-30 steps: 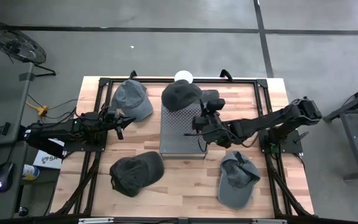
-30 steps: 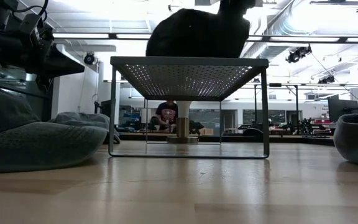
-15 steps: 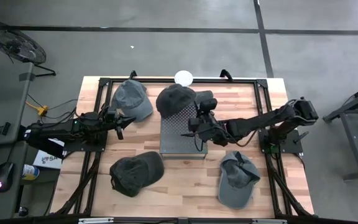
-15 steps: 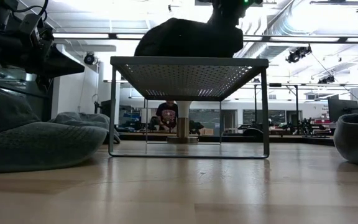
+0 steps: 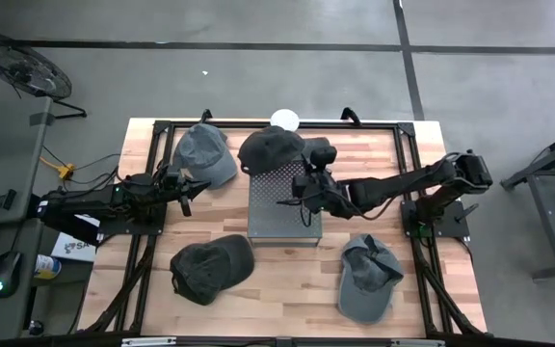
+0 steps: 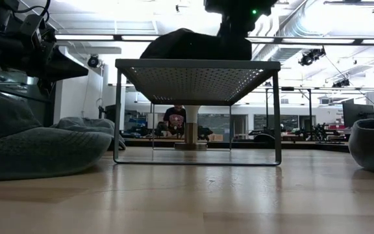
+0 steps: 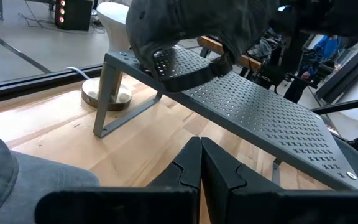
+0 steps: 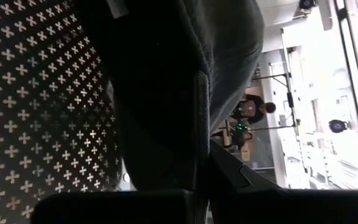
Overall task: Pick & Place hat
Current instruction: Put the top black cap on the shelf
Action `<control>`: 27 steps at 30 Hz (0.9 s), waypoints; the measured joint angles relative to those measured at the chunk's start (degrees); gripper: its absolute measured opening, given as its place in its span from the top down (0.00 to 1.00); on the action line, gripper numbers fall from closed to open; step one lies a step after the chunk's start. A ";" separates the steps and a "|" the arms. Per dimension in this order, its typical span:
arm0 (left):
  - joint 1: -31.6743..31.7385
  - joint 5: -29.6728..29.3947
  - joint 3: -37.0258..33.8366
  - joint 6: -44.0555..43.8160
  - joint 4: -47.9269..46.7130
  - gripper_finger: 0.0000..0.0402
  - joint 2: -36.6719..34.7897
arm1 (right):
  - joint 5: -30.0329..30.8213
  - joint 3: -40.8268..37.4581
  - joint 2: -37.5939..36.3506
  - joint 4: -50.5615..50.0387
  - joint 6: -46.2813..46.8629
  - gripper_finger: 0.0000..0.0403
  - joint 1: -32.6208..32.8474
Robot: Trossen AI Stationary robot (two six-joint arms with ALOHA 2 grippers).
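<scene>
Hat (image 5: pixel 269 149) in right gripper (image 5: pixel 300 186), lower and further left than before

Grey concrete floor (image 5: pixel 258 87) crossed by dark seams surrounds the wooden table (image 5: pixel 422 159), a round fan (image 5: pixel 13 63) stands far left, and bright ceiling lights (image 6: pixel 323 16) hang over distant workbenches (image 6: pixel 304 138).

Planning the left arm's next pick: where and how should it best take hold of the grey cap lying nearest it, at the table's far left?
Probably the grey cap's domed crown, pinched from straight above: the soft fabric bulges upward and should fold between the fingers. The left gripper waits just beside it, shut.
</scene>
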 joint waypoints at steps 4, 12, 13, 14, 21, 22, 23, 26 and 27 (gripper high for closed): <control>0.00 0.02 -0.02 0.00 0.00 1.00 0.02 | -3.03 0.02 0.22 -3.68 3.05 0.98 -0.07; -0.02 0.04 -0.02 -0.02 0.00 1.00 0.00 | -5.62 -0.02 0.34 -8.04 9.46 0.85 -0.52; -0.01 0.04 -0.01 -0.01 0.00 1.00 0.01 | -6.28 -0.02 0.34 -8.60 10.03 0.85 -0.52; 0.00 0.04 0.00 0.00 0.00 1.00 0.01 | -6.85 -0.02 0.34 -9.16 10.61 0.84 -0.52; -0.02 0.24 -0.01 -0.01 0.00 1.00 0.01 | -7.82 -0.02 0.34 -9.53 11.97 0.86 -0.80; -0.02 0.24 -0.02 0.00 0.00 1.00 0.00 | -7.83 -0.02 0.34 -9.53 12.10 0.87 -0.79; -0.02 0.24 -0.02 -0.02 0.00 1.00 0.00 | -7.81 -0.02 0.34 -9.53 12.14 0.87 -0.67; -0.02 0.24 0.00 0.00 0.00 1.00 0.00 | -7.96 -0.02 0.34 -9.53 12.12 0.87 -0.10; 0.00 0.23 0.00 -0.02 0.00 1.00 0.02 | -8.17 -0.02 0.34 -9.54 12.14 0.87 0.01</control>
